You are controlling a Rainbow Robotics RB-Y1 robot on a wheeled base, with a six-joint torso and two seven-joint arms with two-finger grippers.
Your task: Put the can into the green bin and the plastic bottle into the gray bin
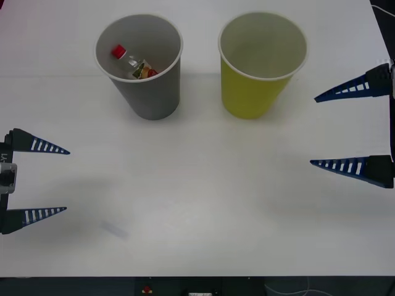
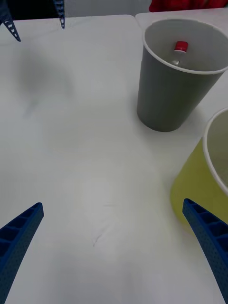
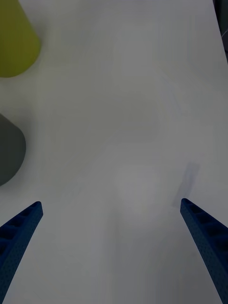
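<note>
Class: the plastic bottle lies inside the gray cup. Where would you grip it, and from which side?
Grip the neck just below the red cap, coming straight down through the gray cup's open top. The bottle leans against the inner wall, cap uppermost, and the wall blocks any sideways approach.

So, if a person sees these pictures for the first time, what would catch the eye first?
Probably the two big paper cups standing side by side at the far side of the white table: the gray bin toward the robot's left and the green bin toward its right. Next, the plastic bottle with its red cap, lying inside the gray bin. The left gripper waits and the right gripper moves at the table's sides, jaws open and holding nothing.
</note>
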